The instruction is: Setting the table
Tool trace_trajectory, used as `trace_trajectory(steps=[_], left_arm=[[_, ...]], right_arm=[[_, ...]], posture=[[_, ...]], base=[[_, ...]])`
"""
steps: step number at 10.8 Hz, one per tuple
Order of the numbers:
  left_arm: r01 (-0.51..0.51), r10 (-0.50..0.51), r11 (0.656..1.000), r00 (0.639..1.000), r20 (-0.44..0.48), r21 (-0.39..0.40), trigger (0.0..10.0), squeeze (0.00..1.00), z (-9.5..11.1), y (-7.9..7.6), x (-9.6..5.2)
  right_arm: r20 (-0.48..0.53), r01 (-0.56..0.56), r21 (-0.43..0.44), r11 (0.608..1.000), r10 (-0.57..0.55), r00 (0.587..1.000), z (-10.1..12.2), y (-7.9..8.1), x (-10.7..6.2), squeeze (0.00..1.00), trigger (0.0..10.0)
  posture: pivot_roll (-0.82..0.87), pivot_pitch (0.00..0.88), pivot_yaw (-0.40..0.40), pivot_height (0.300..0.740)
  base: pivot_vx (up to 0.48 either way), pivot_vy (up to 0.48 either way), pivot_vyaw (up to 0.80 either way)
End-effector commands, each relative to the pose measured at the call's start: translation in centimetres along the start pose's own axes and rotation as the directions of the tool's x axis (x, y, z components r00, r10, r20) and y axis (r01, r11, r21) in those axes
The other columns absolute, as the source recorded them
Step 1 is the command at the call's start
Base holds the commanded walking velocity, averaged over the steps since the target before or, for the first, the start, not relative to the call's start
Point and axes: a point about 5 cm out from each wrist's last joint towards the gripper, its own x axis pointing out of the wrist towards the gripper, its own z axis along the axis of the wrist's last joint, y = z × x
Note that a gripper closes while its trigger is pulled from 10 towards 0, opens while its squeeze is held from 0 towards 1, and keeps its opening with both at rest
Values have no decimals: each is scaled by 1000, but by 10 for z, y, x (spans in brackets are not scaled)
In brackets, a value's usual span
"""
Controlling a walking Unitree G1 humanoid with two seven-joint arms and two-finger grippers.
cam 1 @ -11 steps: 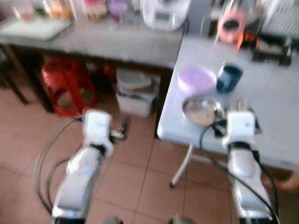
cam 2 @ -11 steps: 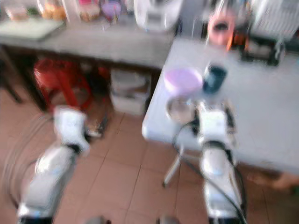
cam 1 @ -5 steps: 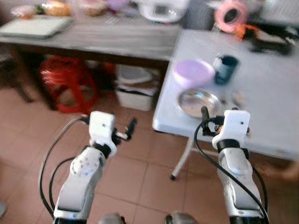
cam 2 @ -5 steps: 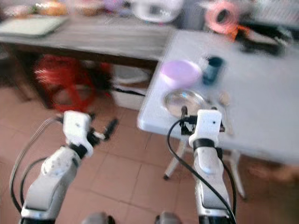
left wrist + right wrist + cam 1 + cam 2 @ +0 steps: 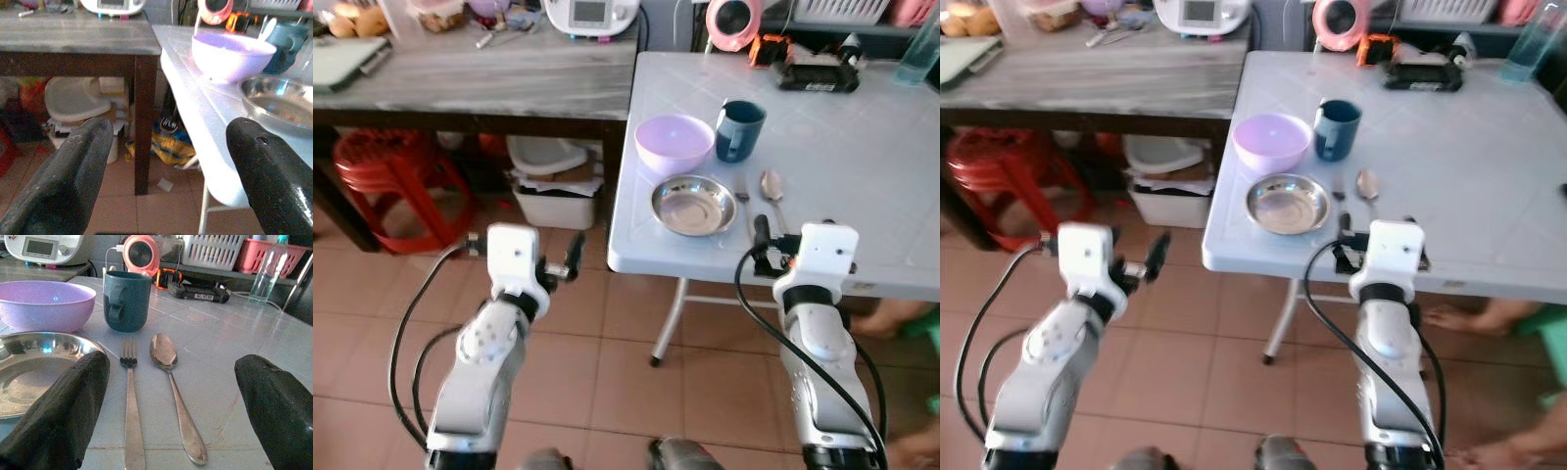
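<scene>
Mostly laid already: steel plate (image 5: 693, 205) at table (image 5: 862, 166) edge, purple bowl (image 5: 674, 143) at its 11 o'clock, mug (image 5: 739, 129) at 1, fork (image 5: 130, 401) and spoon (image 5: 172, 382) at 3. Right gripper (image 5: 166, 406) wide open, empty, over cutlery; left gripper (image 5: 166, 166) open, empty, off table. Judged: only straightening left.

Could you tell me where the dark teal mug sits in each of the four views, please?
Left eye view: dark teal mug right of the purple bowl.
Right eye view: mug upper middle, right of the bowl.
Left wrist view: mug behind the bowl.
Right wrist view: mug beyond the fork.
Shared landmark: the purple bowl.
</scene>
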Motion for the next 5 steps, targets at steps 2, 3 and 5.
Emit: trace_trajectory(steps=[2, 3, 5], left_arm=[[-38, 38, 999, 999, 4, 1, 10000, 0, 0, 7, 1], [-34, 34, 999, 999, 7, 0, 10000, 0, 1, 7, 2], [-35, 35, 999, 999, 17, -5, 10000, 0, 1, 6, 3]], right_arm=[[31, -35, -19, 999, 35, 999, 7, 4, 0, 0, 10000], [52, -49, -51, 997, 52, 997, 10, 5, 0, 0, 10000], [70, -74, -73, 995, 80, 994, 11, 10, -2, 0, 10000]], posture=[[20, 31, 16, 740], [20, 31, 15, 740], [22, 22, 7, 740]], base=[[0, 0, 0], [0, 0, 0], [244, 0, 0]])
